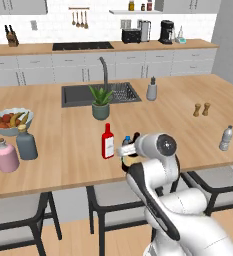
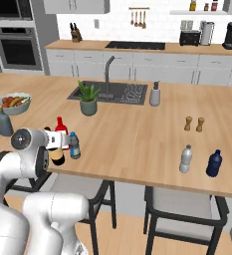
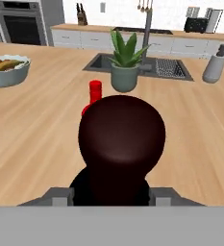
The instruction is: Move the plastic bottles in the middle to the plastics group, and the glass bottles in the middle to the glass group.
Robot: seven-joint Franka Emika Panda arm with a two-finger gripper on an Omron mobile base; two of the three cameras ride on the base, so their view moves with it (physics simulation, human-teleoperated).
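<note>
The wine bottle (image 3: 120, 144) crowds the hand view, hiding most of the red bottle (image 3: 95, 93) behind it, with the fingertips showing on either side. In the left base view the arm covers the wine bottle only partly, and the water bottle (image 1: 126, 141) shows just its cap there.

Dark wine bottle (image 3: 120, 144), red flat bottle (image 1: 107, 142), pink squat bottle (image 1: 6, 156).
</note>
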